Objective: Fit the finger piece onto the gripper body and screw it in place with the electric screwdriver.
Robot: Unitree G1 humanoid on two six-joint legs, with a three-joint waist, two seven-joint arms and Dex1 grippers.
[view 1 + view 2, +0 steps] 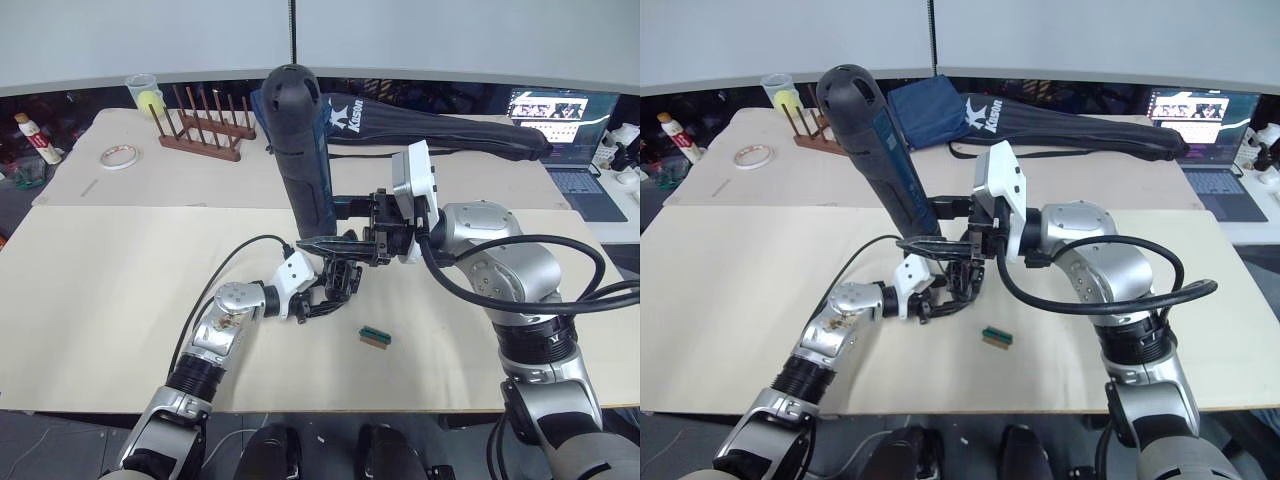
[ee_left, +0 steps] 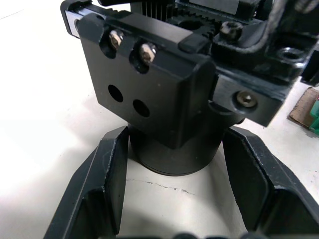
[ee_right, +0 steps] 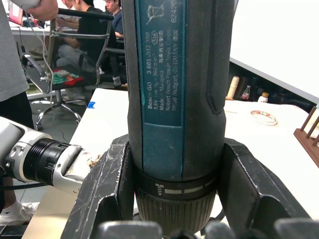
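from the head views we see the right gripper (image 1: pixel 372 232) clamped on the screwdriver (image 1: pixel 303 150), which stands nearly upright near the middle of the table (image 1: pixel 100 290), its butt leaning toward the far side and its tip down over the gripper body (image 1: pixel 338 278). the left gripper (image 1: pixel 325 295) holds that body from the left, just above the tabletop. a small green piece (image 1: pixel 375 337) lies on the table just right of and nearer than the body, apart from it. the left wrist view gives us what the head views cannot: the left fingers (image 2: pixel 107 184) sit either side of the body's round base (image 2: pixel 172 152), closed on it, and the black block above shows two screw heads in one row and two bare holes below them. we cannot make out the finger piece as a separate part in any view. the right wrist view shows the right fingers (image 3: pixel 112 184) pressed on the screwdriver's lower barrel, and its label reads "bosch go", "3,6v" and "made in malaysia"; people sit on chairs beyond. at the far side a long black bag (image 1: pixel 440 125) carries white lettering that looks like "kason", with a laptop (image 1: pixel 565 130) at the far right, a wooden rack (image 1: pixel 205 125), a tape roll (image 1: pixel 119 156) and a cup (image 1: pixel 145 95) at the far left.
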